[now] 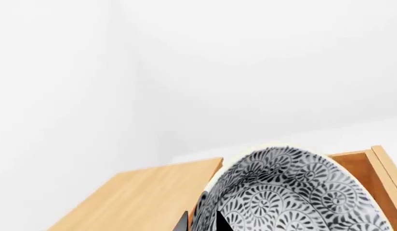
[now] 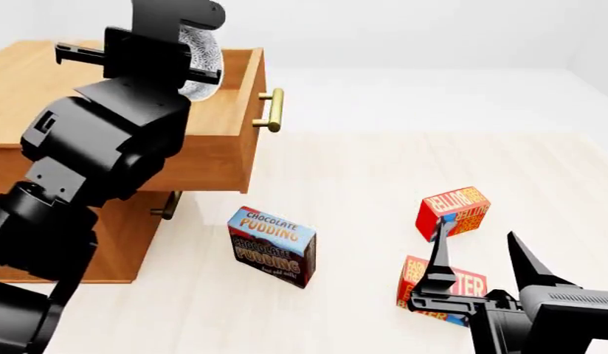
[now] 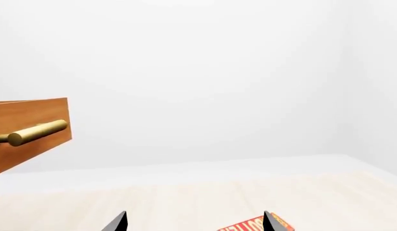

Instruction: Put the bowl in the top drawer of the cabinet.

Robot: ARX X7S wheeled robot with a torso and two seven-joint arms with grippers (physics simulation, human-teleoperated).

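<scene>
The left hand (image 2: 191,55) grips the bowl (image 2: 204,63) tilted on edge above the pulled-out top drawer (image 2: 225,140) of the cabinet (image 2: 29,81). Below and away from it, a pudding box (image 2: 271,246) stands on the floor (image 2: 383,162). The right hand (image 2: 481,258) hangs spread and empty over two red boxes (image 2: 451,210).

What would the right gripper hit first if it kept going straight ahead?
Probably the red box showing between the open right gripper's tips, low in its line. Above that the way looks free to the far wall; depth is unclear.
</scene>
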